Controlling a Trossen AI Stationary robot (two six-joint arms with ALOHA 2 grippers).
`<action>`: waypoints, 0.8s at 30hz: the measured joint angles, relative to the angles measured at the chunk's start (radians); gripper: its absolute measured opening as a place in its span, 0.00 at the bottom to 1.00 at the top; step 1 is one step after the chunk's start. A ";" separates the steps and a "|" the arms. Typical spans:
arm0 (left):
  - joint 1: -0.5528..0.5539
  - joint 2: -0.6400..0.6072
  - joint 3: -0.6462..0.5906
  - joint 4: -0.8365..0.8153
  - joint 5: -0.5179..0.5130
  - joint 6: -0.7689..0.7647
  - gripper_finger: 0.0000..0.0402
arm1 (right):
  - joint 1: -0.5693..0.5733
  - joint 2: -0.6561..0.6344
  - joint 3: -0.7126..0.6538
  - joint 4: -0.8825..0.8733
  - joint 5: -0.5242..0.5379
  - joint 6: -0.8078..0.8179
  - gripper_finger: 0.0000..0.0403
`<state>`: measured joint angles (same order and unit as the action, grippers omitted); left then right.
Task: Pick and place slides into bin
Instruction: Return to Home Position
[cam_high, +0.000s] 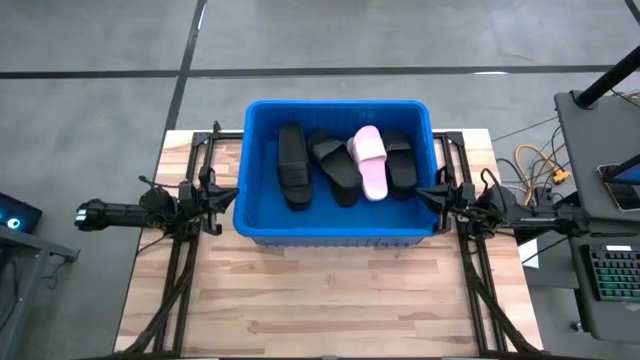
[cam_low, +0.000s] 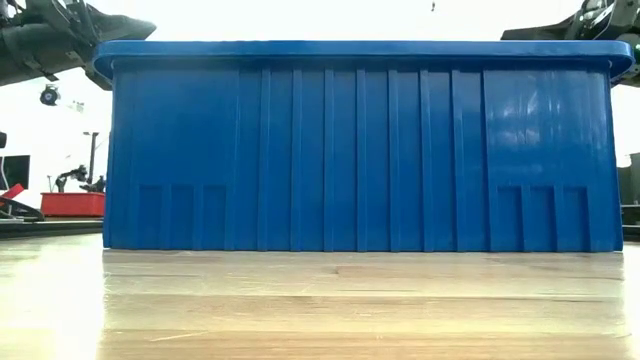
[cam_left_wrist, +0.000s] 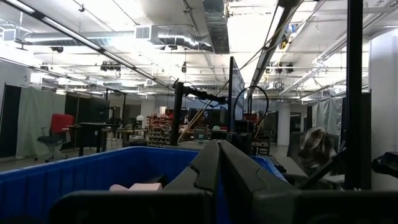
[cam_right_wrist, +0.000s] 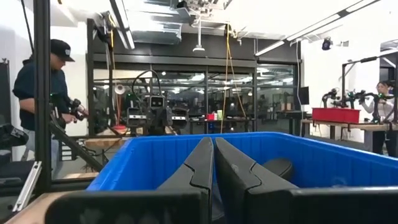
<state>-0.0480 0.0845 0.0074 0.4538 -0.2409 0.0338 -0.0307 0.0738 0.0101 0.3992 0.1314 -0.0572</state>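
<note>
Left gripper (cam_left_wrist: 219, 144) fingers pressed together, empty; right gripper (cam_right_wrist: 213, 140) likewise. Blue bin (cam_high: 330, 236) sits between them, rim close to both tips; black slides (cam_high: 292, 165) and pink slide (cam_high: 370, 162) inside. Risk: a retracting tip clips the rim, shifting bin.

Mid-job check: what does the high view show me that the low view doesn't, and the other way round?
Only the high view: the inside of the bin, where a pink slide lies among black slides.
Only the low view: the bin's ribbed outer wall standing flat on the table, and a red tub in the room behind.
Both: the blue bin and the wooden table top.
</note>
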 joint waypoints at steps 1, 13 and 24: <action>0.000 0.000 0.000 0.000 0.000 0.000 0.00 | 0.000 0.000 0.000 0.000 0.000 0.006 0.02; 0.000 0.000 0.000 0.001 0.000 0.000 0.00 | 0.000 0.000 0.000 0.001 0.000 0.012 0.02; 0.000 0.000 -0.001 0.001 0.000 0.000 0.00 | 0.000 0.000 0.000 0.001 0.000 0.012 0.02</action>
<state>-0.0480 0.0845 0.0067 0.4548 -0.2405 0.0338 -0.0309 0.0738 0.0097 0.4004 0.1314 -0.0455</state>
